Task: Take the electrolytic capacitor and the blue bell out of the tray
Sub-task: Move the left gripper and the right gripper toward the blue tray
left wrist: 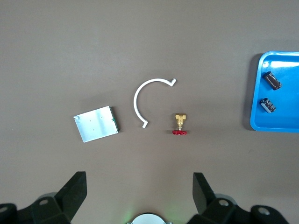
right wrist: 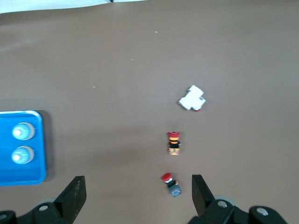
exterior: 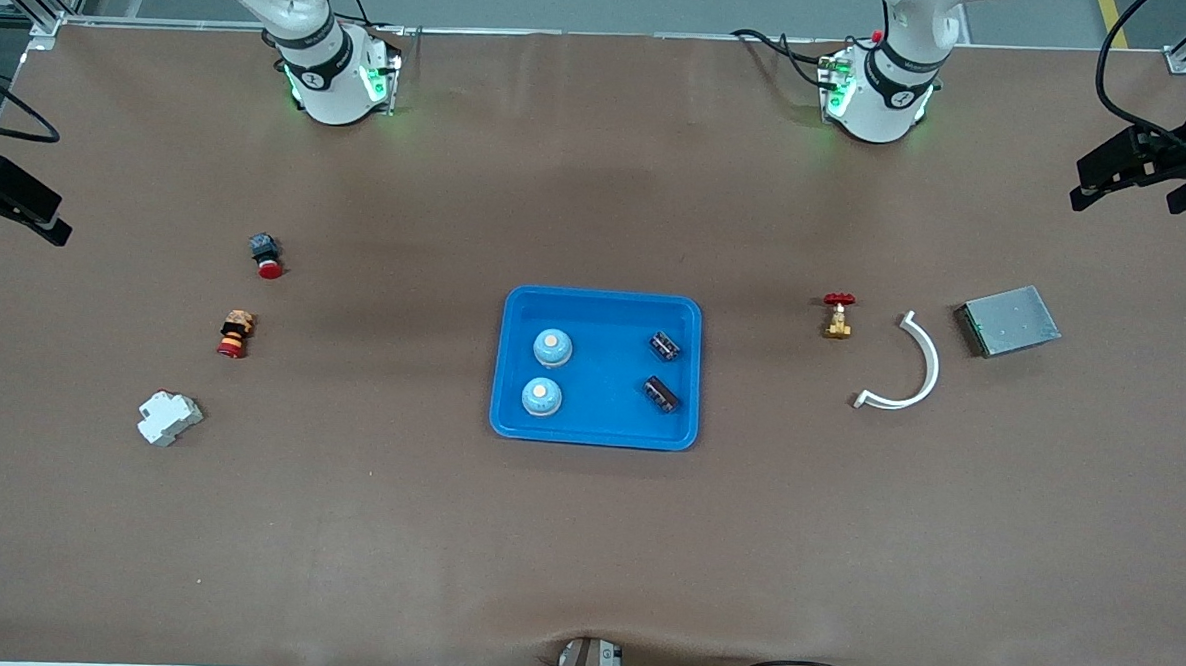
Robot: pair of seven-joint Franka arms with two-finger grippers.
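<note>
Both tools [left wrist: 138,196] [right wrist: 135,198] agape above table [exterior: 584,533].

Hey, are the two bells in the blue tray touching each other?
Apart. The front view shows a strip of bare blue tray floor between the farther bell and the nearer bell; the right wrist view shows the same gap.

Tray [left wrist: 275,126] cut by left wrist view's edge, bells out of that view; tray [right wrist: 21,179] likewise cut in right wrist view, capacitors out. Both grippers' fingers run off the wrist views. Markings on capacitors [exterior: 665,345] too small to read.
</note>
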